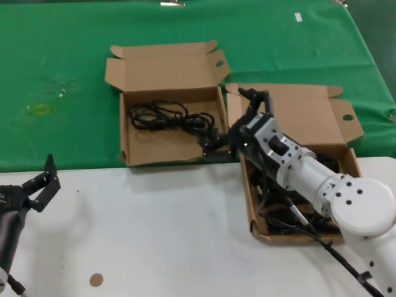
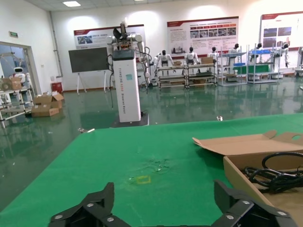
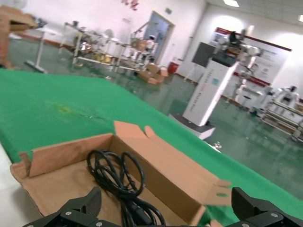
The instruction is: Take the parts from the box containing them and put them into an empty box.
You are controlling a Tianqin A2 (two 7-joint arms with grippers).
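- Right gripper [image 1: 213, 141] hangs released, fingers wide apart, over the 4 o'clock corner of the target box [image 1: 124, 130]
- One cable [image 1: 164, 116] lies loose in that box at about 10 o'clock from the gripper, its long axis running 9 to 3; nothing is gripped
- Remaining cables [image 1: 278, 221] sit in the source box [image 1: 354, 158], at about 4 o'clock from the gripper and partly hidden under the right forearm
- Next pick probably means drawing back toward 4 o'clock; the right arm is much nearer
- Left gripper [image 1: 43, 182] is parked open over the white table [image 1: 154, 235] at 8 o'clock, well apart from both boxes
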